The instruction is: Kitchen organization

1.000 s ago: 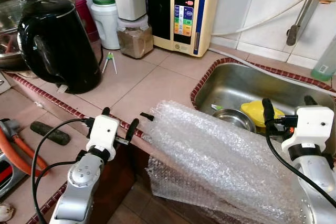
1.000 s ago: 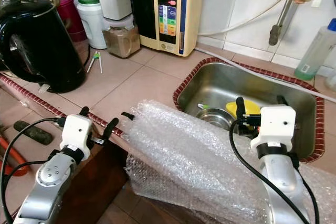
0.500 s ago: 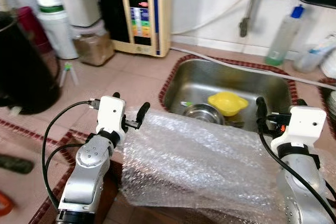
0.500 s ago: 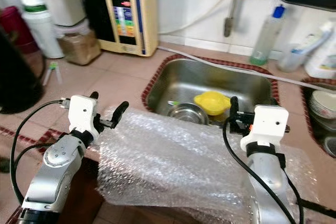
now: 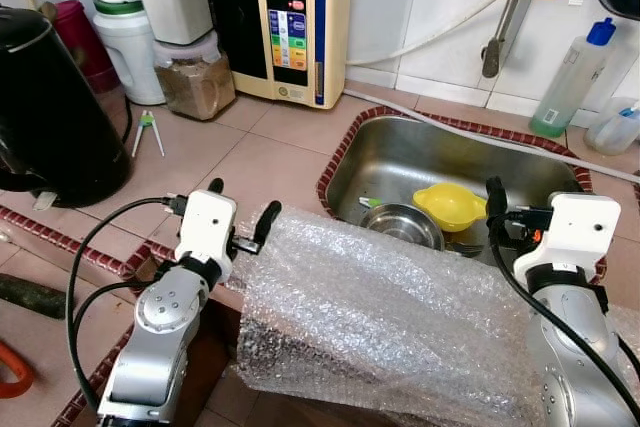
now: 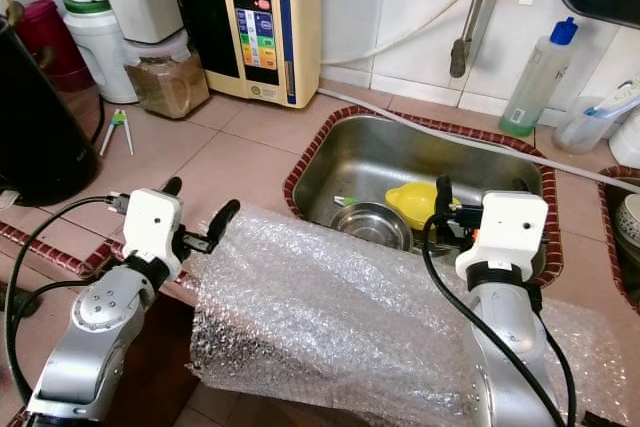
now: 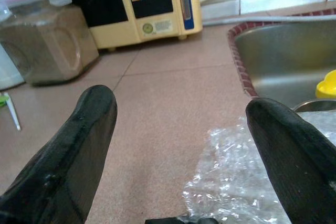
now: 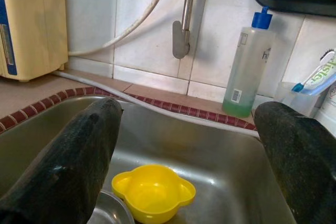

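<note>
So my left claw [image 5: 243, 215] is spread wide at the lower left, hanging over the edge of the bubble wrap [image 5: 390, 317] draped across the bottom middle. My right claw [image 6: 480, 193] is spread apart too, lower right, above the sink [image 5: 400, 155] with a yellow bowl [image 5: 451, 205] inside.

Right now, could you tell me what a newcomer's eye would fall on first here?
A big sheet of bubble wrap drapes over the counter's front edge between the open left gripper and right gripper. Behind it, a yellow bowl sits in the steel sink, beside a metal bowl.
</note>
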Controlling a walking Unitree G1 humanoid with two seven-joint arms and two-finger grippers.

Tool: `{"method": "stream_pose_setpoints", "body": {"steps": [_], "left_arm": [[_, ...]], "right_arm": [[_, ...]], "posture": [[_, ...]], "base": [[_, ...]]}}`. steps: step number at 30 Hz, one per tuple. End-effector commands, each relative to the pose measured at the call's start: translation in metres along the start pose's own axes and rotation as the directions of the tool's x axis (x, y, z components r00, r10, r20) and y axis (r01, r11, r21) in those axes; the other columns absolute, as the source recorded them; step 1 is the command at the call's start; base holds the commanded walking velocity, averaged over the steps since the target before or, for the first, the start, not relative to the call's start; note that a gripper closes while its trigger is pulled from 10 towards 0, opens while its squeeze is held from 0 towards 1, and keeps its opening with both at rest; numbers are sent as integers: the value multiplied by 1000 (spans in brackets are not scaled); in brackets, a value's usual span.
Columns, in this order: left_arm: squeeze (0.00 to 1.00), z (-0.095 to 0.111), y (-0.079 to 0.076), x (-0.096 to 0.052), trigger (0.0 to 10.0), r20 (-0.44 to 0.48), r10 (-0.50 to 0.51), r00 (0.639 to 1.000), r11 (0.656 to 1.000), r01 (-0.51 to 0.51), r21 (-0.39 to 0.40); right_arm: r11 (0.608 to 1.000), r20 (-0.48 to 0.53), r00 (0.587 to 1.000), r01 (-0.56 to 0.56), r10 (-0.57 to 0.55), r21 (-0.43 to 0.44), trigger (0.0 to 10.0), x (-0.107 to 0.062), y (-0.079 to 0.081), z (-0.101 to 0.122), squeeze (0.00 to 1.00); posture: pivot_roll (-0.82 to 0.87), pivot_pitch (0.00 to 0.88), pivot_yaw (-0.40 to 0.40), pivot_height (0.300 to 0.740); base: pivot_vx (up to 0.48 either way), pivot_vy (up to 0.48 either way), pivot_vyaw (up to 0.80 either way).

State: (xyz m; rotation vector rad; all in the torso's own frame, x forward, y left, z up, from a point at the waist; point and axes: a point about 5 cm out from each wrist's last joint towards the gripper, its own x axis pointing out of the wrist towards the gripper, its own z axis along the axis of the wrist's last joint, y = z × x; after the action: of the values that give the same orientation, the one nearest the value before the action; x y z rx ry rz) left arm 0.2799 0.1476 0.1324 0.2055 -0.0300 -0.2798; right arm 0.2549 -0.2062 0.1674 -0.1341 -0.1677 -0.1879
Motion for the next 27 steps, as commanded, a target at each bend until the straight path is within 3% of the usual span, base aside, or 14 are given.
{"method": "stream_pose_setpoints", "body": {"steps": [1, 27], "left_arm": [[0, 6, -1, -1, 10000, 29, 6, 1000, 1000, -7, 27], [0, -1, -1, 5, 10000, 3, 8, 1000, 999, -8, 40]], "right_arm": [[1000, 10, 1000, 5, -5, -4, 10000, 1, -2, 3, 0], [999, -29, 1000, 10, -9, 50, 10000, 4, 1, -3, 0]], "posture": [[-80, 0, 30, 740], [-91, 0, 49, 740]], "base": [[0, 0, 0], [0, 0, 0]]}}
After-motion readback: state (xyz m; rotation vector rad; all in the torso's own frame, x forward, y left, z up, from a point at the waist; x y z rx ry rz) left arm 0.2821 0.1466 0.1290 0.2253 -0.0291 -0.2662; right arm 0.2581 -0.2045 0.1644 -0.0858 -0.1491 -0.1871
